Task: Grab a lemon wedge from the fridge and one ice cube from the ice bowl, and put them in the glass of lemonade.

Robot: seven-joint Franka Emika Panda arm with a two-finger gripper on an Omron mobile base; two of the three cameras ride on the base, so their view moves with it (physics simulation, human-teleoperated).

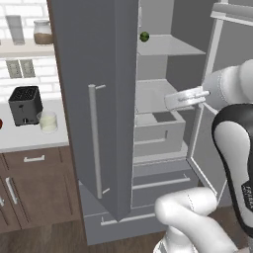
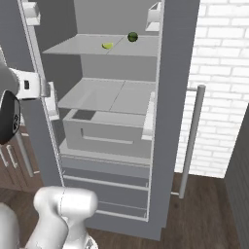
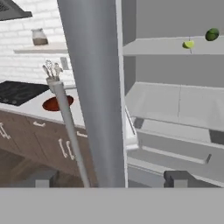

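Closest to me, the hand (image 3: 109, 179) hangs before the edge of the fridge's (image 2: 171, 97) open left door (image 1: 99, 108), its two fingertips (image 3: 177, 178) spread wide apart with nothing between them. Beyond the door, on the white worktop (image 1: 29, 136), the glass of lemonade (image 1: 48, 121) stands just beside a black toaster (image 1: 24, 105); the ice bowl (image 3: 56, 103) sits farther along. Deepest in, the lemon wedge (image 2: 108, 45) lies on the upper shelf (image 2: 87, 48), near a dark green round fruit (image 2: 132, 37).
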